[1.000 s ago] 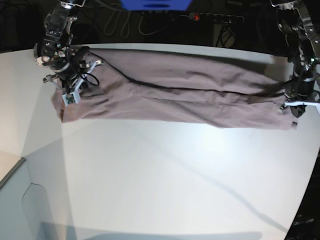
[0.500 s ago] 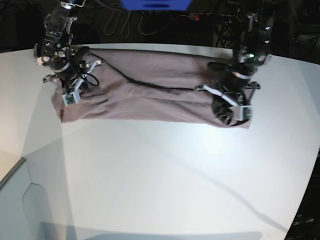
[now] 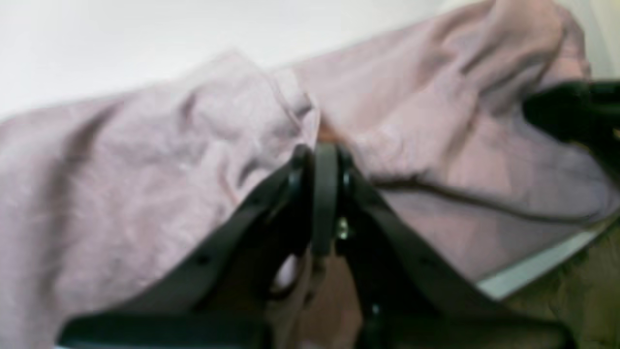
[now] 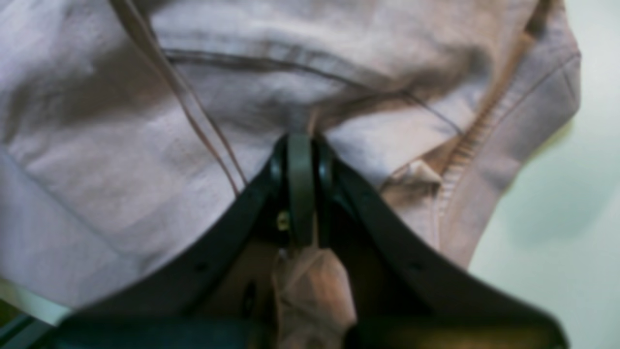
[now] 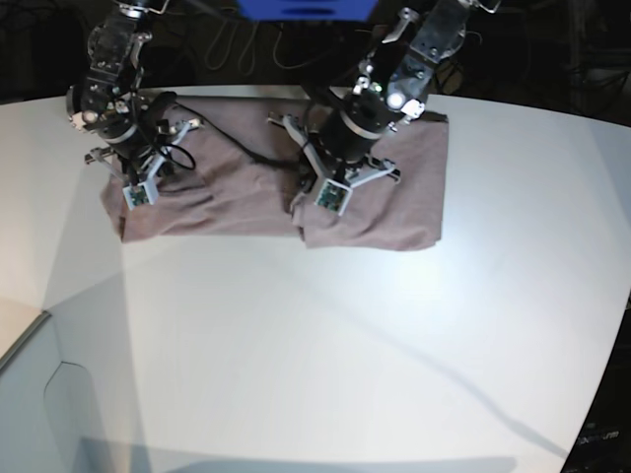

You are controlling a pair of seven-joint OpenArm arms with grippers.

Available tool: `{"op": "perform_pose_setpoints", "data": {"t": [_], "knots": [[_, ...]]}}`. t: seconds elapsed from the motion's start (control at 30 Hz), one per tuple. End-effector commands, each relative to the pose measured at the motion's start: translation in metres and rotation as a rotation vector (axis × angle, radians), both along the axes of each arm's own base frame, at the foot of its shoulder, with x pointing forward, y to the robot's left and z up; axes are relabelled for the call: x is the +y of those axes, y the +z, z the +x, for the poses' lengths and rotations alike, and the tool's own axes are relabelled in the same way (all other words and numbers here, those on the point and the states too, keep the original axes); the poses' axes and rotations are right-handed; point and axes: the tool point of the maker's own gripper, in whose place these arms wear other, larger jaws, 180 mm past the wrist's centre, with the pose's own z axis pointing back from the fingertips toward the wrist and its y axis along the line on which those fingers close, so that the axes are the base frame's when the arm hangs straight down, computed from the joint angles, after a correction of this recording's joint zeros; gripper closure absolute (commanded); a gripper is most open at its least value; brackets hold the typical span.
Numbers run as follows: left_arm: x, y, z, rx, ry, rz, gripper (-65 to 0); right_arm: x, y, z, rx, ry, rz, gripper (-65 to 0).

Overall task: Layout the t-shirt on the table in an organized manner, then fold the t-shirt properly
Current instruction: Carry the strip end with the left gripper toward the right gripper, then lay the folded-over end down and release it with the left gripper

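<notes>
in the base view, the t-shirt (image 5: 394, 187) lies along the far side of the table (image 5: 325, 355), a mauve-brown band with one end doubled over onto the rest, so a thicker folded panel sits on that view's right part of the cloth. the left gripper (image 5: 320, 187) reaches down near the middle of the shirt, at the edge of that folded panel, and its arm stretches back toward the dark far edge. the right gripper (image 5: 138, 182) sits low on the other end of the shirt, on that view's left. the near part of the table is bare and glossy.

in the left wrist view, the left gripper (image 3: 325, 155) has its jaws pressed together, and a bunch of the t-shirt (image 3: 145, 160) rises to meet their tips, pinched there. the cloth is rumpled all around, with white table (image 3: 121, 43) beyond it. the picture is blurred.

in the right wrist view, the right gripper (image 4: 300, 145) is also pressed shut on the t-shirt (image 4: 121, 160), with a fold of fabric hanging back between the jaws. a ribbed hem runs at the right, next to pale table (image 4: 571, 218).
</notes>
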Motion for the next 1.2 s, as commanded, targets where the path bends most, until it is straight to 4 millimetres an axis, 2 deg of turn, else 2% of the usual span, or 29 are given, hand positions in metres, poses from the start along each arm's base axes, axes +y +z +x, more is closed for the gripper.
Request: {"op": "perform_pose_setpoints", "data": {"t": [0.0,0.2,0.43,0.7,0.9,1.0,1.17], "knots": [[-0.004,0.009,0.006,-0.034,0.001,-0.021,0.0,-0.003,0.000,-0.002,0.018,0.011,-0.016,0.0],[-0.002,-0.001,-0.006,-0.001,-0.001,-0.014,0.0,-0.003,0.000,-0.001,0.016,0.011,-0.016,0.0],[0.001,-0.001,-0.021,0.016,-0.002,-0.018,0.0,-0.003,0.000,-0.001,0.014,0.011,-0.016,0.0],[0.002,-0.007,-0.022,0.033,0.000,-0.014,0.0,-0.003,0.000,-0.001,0.015,0.012,-0.018,0.0],[-0.008,-0.004,-0.020,0.034,0.000,-0.039,0.0,-0.005,0.002,0.000,0.012,0.009,-0.023,0.0],[-0.008,-0.004,-0.023,0.037,0.001,-0.041,-5.8,-0.009,0.011,0.004,-0.010,0.005,-0.040,-6.9],[-0.015,-0.003,-0.031,0.044,-0.019,-0.049,-29.5,-0.017,0.035,0.014,-0.076,0.002,-0.083,-24.7]]}}
